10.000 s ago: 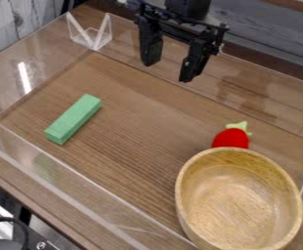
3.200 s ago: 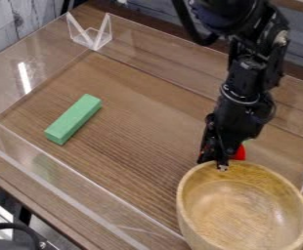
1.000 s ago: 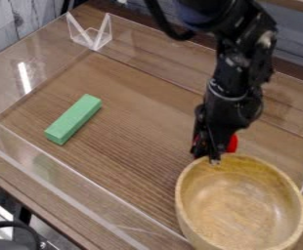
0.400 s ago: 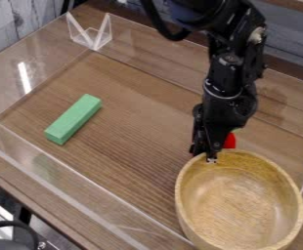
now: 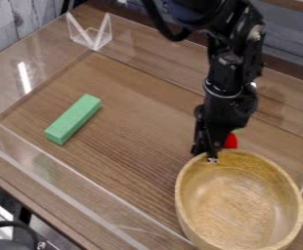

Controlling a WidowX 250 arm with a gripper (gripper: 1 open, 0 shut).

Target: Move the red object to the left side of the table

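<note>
1. The claw is closed on the red object, at three o'clock on the counter, beside the bowl's rim.
2. Grasp apparently done; lifting, carrying toward nine o'clock and releasing remain.

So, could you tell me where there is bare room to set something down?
Between the green block and the fingers; also beyond the block, toward the far wall. Crowded: fingers, red toy and bowl.

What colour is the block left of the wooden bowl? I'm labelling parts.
Plain green rectangular block; the camera view shows it.
</note>
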